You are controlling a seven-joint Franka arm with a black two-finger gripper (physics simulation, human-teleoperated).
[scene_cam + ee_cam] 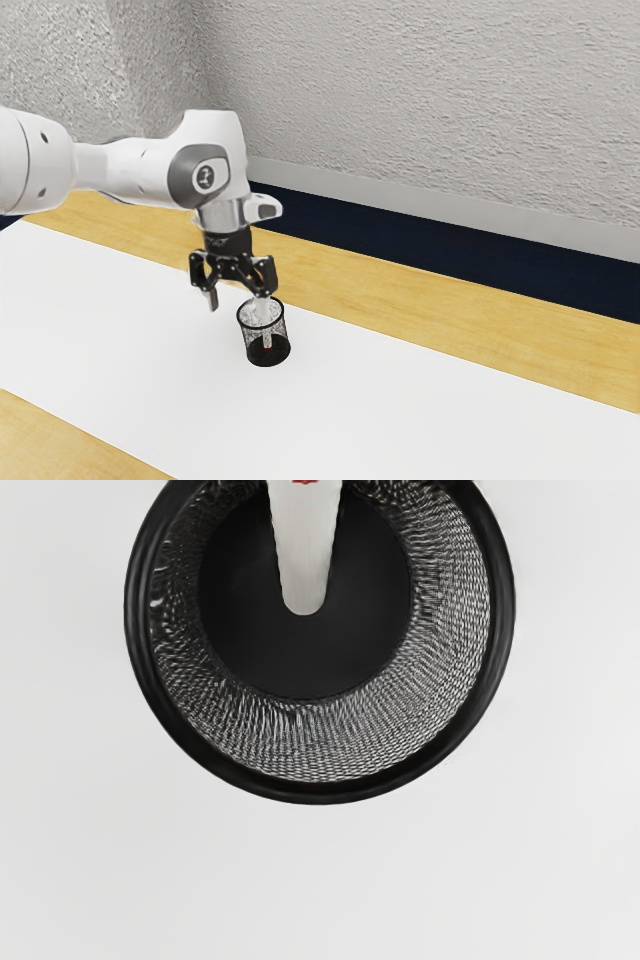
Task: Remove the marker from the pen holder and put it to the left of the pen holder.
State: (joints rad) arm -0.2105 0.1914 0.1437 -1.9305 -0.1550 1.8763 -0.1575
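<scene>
Both fingers of my tool (238,297) stand apart. By the exterior view's clock face, I see the black mesh pen holder (320,792) at five o'clock from it, the marker (266,335) standing inside, top end near one finger; whether they touch, I can't tell. Beneath lies a white mat (400,420) on the wooden counter (500,330); beyond, toward twelve, rises a rough wall (430,90).

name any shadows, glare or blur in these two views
Exterior view: soft, even light, no strong shadow on the white mat; wrist view: mesh of the holder breaks into ripples, the marker pale against its dark bottom, no strong glare.
</scene>
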